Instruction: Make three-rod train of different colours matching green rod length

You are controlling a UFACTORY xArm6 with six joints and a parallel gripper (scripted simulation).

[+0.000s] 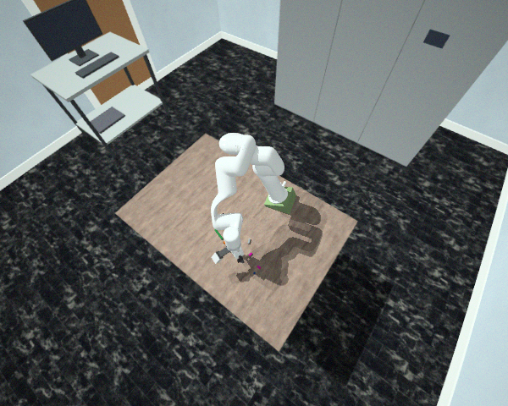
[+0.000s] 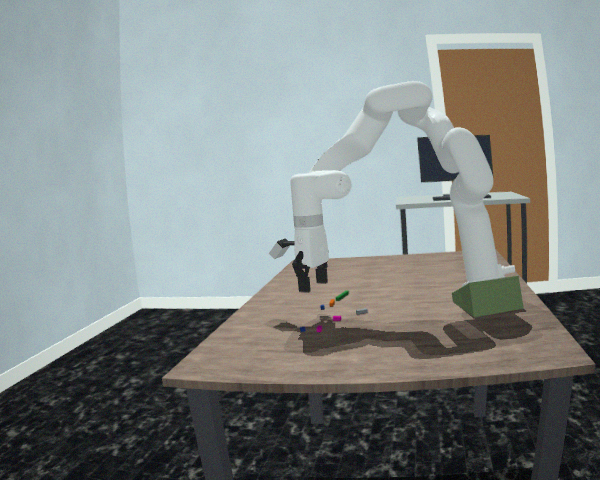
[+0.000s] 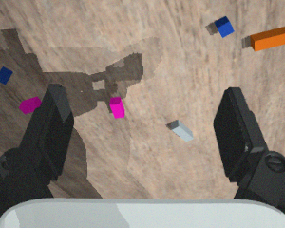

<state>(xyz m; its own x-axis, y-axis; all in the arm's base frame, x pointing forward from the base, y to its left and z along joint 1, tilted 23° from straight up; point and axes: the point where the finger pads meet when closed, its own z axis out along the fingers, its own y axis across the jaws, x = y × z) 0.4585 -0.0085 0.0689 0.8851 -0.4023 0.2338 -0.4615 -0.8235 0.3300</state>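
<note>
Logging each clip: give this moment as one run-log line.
black two-finger claw: open, empty | above small grey rod | wooden table: rods scattered, no train

I'm looking at an office-type room, pale blue walls, white skirting, dark mottled floor [image 1: 114, 315], wooden table [image 2: 393, 361] mid-room, far corner a two-tier desk [image 1: 127, 50] with monitor [image 1: 63, 28] and keyboard [image 1: 96, 64], brown door [image 2: 496, 93], grey cabinets [image 1: 377, 65] far right

I see a wooden table [image 2: 424, 361] carrying the arm's green base [image 2: 489, 299] at far right, with small rods near its middle: green [image 2: 341, 295], orange [image 2: 332, 302], grey [image 2: 361, 311], two magenta, two blue.
</note>
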